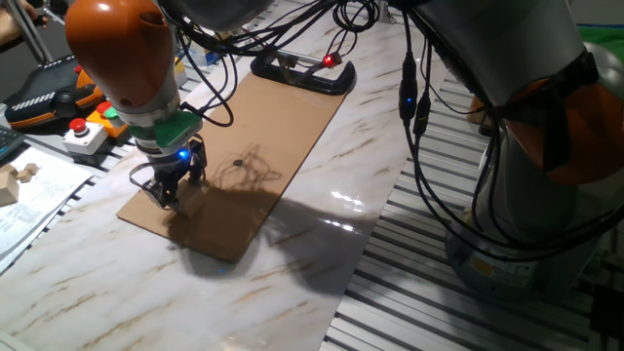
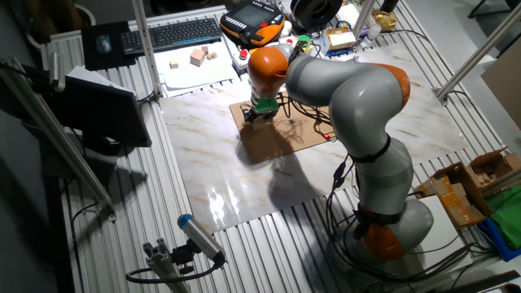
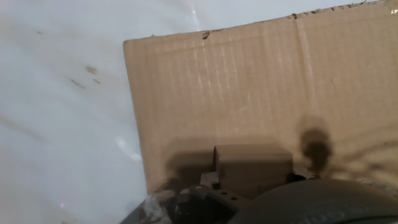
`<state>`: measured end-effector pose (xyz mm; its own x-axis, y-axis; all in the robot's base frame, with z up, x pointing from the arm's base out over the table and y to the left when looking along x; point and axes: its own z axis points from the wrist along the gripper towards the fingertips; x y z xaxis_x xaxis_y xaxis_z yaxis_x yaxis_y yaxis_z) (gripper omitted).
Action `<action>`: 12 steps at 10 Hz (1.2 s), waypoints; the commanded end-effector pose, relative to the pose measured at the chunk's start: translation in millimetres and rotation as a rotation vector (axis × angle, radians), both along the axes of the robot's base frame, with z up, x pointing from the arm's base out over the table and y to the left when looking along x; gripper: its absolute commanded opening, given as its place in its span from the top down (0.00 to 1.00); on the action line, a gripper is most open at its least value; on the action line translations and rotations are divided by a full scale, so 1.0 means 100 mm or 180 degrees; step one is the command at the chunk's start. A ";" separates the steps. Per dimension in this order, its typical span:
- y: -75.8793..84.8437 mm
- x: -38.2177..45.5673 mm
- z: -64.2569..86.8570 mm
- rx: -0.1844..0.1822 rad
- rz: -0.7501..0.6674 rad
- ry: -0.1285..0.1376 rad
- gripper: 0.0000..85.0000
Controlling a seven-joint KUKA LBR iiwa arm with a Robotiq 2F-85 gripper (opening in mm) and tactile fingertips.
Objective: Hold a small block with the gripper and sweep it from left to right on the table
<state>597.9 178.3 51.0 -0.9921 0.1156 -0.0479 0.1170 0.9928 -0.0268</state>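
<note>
Gripper (image 1: 168, 192) clenched on small block (image 3: 252, 163) (held low to be set down), over cardboard sheet (image 1: 255, 146) on worktop (image 1: 117, 283), frame left.

Small tan block (image 3: 254, 163) sits upright on cardboard sheet (image 3: 261, 93).

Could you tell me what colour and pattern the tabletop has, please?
The table is glossy white marble with thin brown veins, clearest in one fixed view.

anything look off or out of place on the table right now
Nothing is spilled or damaged. One oddity: the gripper holds the small block over the near corner of the brown cardboard sheet, which lies askew on the marble table, so the block is not over bare tabletop.
</note>
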 end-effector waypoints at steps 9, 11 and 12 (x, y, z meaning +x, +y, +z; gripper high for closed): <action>0.17 -0.064 -0.05 0.0038 -0.0073 -0.0023 0.99; 0.19 -0.069 -0.04 0.0048 -0.0083 -0.0013 0.99; 0.20 -0.073 -0.04 0.0049 -0.0093 -0.0009 0.99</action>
